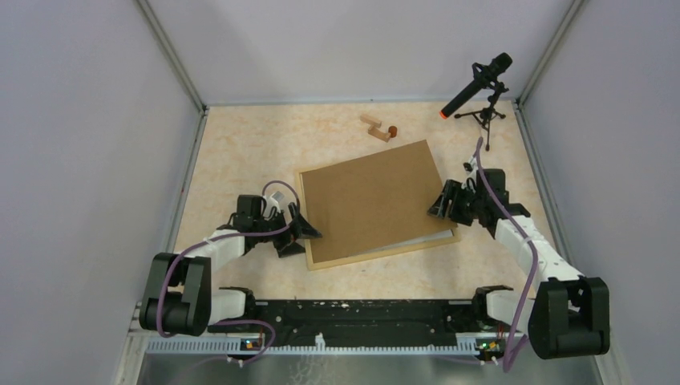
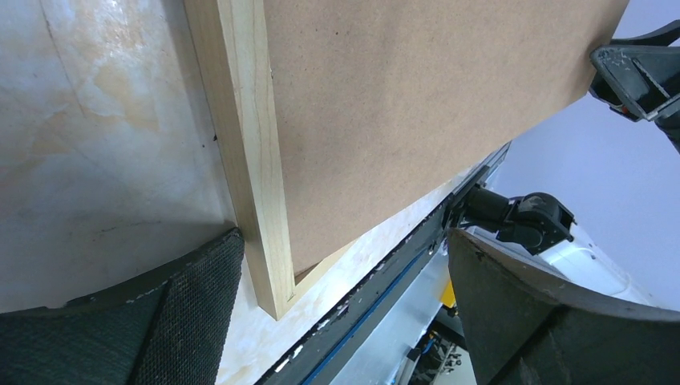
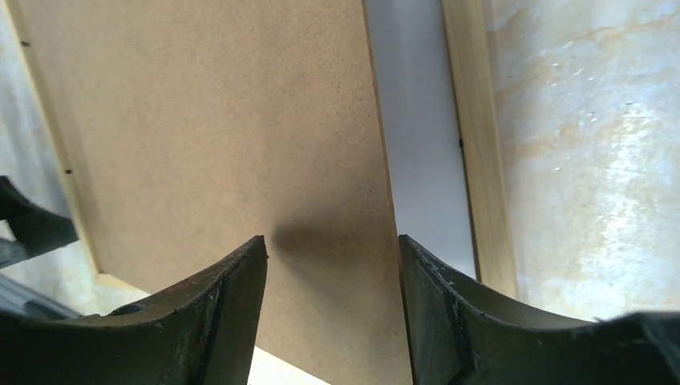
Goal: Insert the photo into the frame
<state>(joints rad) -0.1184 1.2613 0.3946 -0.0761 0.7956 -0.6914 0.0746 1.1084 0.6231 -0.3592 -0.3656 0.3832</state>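
The right claw (image 1: 438,205) stands with its jaws apart and nothing pinched between them. From its wrist view the two dark fingers (image 3: 210,319) straddle the right edge of the brown backing board (image 1: 369,200), which runs down through the gap. Just past that edge a white strip (image 3: 418,136) shows, lying between the board and a pale wooden rail of the frame (image 2: 244,136). I can't tell whether that strip is the back of the photo or something else; no printed face is in sight.

The left claw (image 1: 301,233) is spread wide too. It sits low at the frame's near left corner with a finger on either side and grips nothing.

The frame lies flat on the marbled counter (image 1: 240,152), roughly in the middle and turned a little off square. The board rests on top of it, skewed so it covers most of the opening.

Well beyond the frame, near the far wall, sit a few small wooden blocks (image 1: 375,127). To their right, in the far corner, a telescope (image 1: 479,84) stands on a little tripod.
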